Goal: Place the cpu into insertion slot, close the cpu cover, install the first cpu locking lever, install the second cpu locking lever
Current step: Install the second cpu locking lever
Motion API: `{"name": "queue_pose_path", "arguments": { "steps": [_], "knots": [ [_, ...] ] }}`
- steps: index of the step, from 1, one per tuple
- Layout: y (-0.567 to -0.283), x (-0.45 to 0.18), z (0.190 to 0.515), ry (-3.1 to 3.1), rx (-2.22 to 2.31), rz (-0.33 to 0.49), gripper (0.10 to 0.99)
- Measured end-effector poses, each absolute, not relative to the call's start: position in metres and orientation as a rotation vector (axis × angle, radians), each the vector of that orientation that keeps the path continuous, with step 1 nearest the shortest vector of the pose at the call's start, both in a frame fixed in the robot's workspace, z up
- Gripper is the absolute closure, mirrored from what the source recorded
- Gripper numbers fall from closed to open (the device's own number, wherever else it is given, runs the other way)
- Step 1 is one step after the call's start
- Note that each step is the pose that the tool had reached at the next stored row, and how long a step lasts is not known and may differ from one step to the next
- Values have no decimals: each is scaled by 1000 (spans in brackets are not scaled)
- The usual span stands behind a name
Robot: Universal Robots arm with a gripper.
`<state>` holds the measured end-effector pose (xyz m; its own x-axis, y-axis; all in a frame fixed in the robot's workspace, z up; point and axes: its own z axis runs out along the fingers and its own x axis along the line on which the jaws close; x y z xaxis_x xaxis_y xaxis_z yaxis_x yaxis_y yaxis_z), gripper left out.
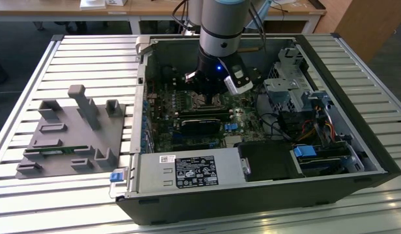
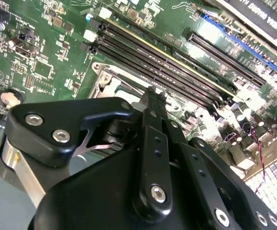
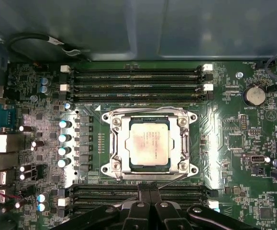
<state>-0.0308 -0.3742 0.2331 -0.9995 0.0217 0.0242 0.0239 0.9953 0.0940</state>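
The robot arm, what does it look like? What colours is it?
The arm is a fat round tube, silvery grey with a black band, and a small blue light glows near its wrist. Dark cables hang behind it. The gripper is black, built from flat bars joined with shiny silver screws, beside a silver metal block.

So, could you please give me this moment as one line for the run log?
cpu: seated in slot | cover: down around cpu | hand: at the slot's edge, holding nothing visible
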Motion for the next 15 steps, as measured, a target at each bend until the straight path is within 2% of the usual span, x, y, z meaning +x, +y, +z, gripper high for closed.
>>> {"name": "queue_pose_path", "arguments": {
  "steps": [15],
  "knots": [
    [-374, -35, 234, -3115, -36, -147, 980]
  ]
}}
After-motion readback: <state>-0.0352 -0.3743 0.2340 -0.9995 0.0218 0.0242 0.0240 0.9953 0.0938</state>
